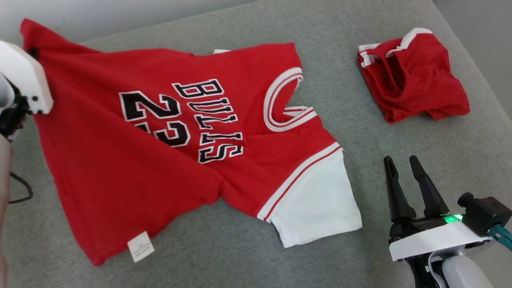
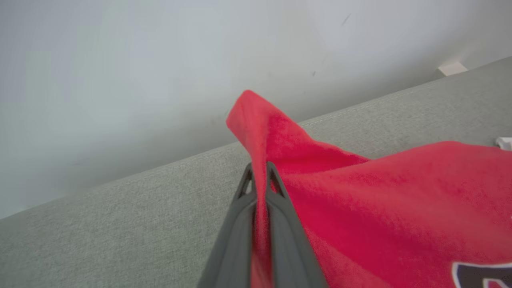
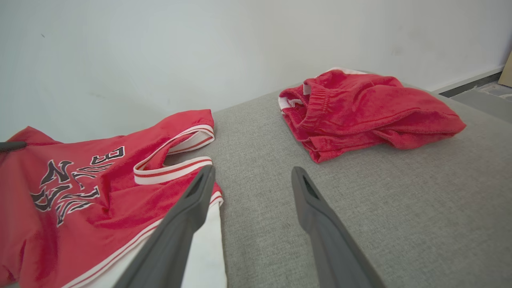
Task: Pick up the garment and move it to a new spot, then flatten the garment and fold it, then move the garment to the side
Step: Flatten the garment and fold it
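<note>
Left gripper (image 2: 261, 168) clamped on a corner of the red jersey (image 1: 160, 160); right gripper (image 1: 402, 162) open and empty.

The jersey lies spread, lettering up, on the grey cushion (image 1: 224, 240). Its far left corner stands up off the surface, pinched between the left gripper's closed fingers. The right gripper hovers over bare cushion with its fingers apart, holding nothing, just beside the jersey's white sleeve (image 1: 320, 204). A white label (image 1: 141, 246) shows at the near hem. Folded red shorts (image 1: 416, 76) lie well apart, at the far right.
</note>
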